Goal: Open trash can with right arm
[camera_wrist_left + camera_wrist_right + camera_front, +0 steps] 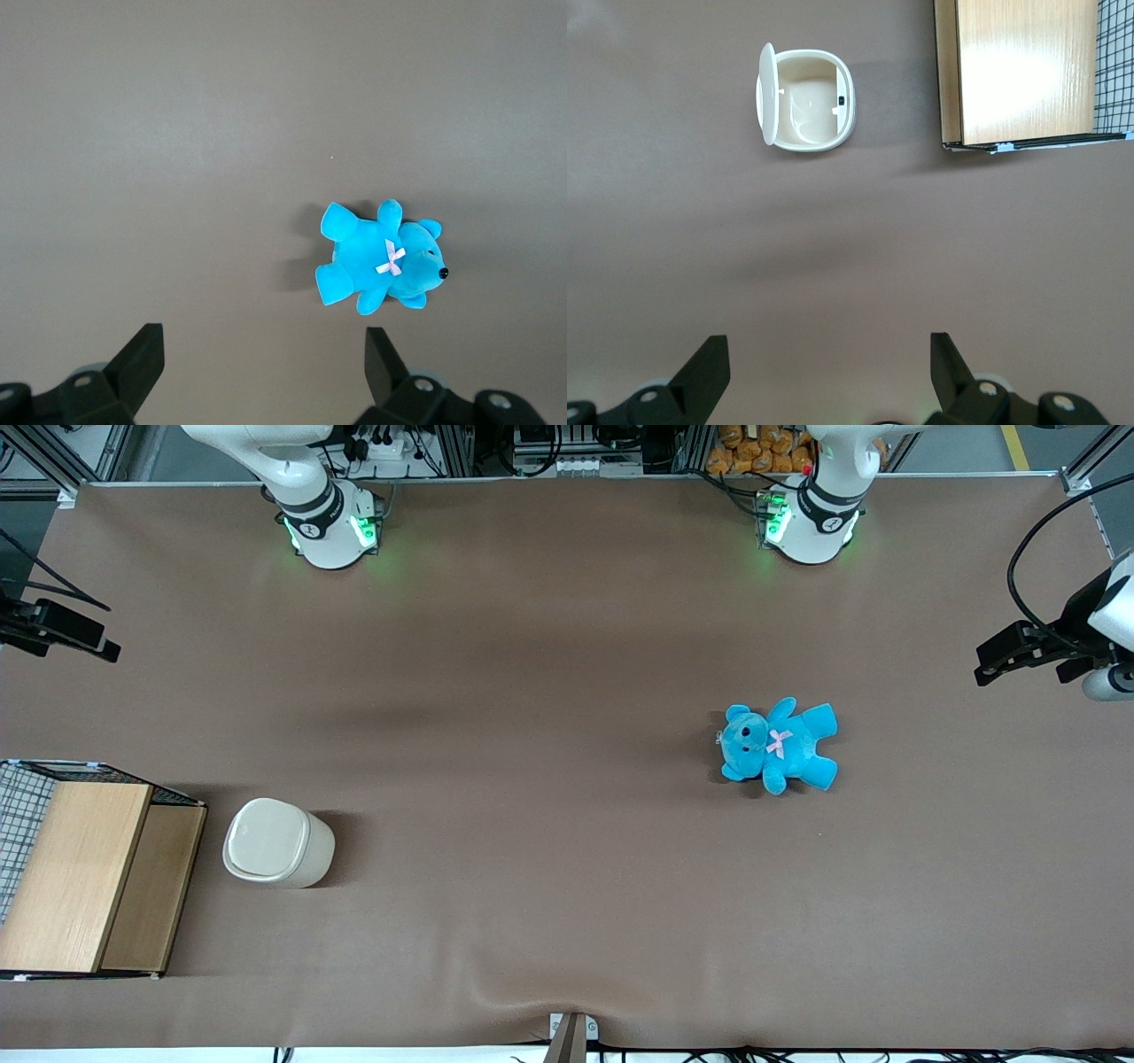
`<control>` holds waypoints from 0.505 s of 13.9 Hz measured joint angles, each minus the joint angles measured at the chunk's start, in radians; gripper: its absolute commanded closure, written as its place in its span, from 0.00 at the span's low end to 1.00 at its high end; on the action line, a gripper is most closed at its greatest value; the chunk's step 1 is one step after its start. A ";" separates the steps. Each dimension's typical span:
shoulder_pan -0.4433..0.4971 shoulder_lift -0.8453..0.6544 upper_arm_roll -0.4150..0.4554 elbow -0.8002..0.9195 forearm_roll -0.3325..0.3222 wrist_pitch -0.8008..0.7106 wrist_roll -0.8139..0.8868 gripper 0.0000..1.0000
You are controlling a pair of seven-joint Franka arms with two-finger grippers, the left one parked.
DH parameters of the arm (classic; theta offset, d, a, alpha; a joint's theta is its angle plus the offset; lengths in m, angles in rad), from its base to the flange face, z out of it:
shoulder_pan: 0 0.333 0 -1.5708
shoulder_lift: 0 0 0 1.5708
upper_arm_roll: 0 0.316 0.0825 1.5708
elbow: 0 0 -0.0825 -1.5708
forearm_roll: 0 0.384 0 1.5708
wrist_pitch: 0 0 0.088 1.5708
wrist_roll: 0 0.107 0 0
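The trash can (277, 842) is a small cream-beige bin standing on the brown table beside the wooden box, toward the working arm's end. In the right wrist view the trash can (806, 100) has its pale lid (767, 93) standing upright on edge, and its empty inside shows. My right gripper (828, 338) is open and empty, high above the table and well apart from the can. In the front view the gripper (99, 646) hangs at the working arm's edge of the table, farther from the camera than the can.
A wooden box with wire mesh (80, 868) stands close beside the can and also shows in the right wrist view (1028, 71). A blue teddy (780, 746) lies toward the parked arm's end and shows in the left wrist view (381, 266).
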State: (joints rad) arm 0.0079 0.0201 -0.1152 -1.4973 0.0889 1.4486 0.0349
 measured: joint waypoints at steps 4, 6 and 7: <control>0.000 0.000 0.001 0.016 -0.011 0.004 -0.005 0.00; 0.000 0.000 0.000 0.016 -0.018 0.004 -0.029 0.00; 0.000 0.000 0.000 0.016 -0.019 0.004 -0.039 0.00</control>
State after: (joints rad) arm 0.0079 0.0202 -0.1147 -1.4813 0.0695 1.4522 -0.0044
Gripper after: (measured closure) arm 0.000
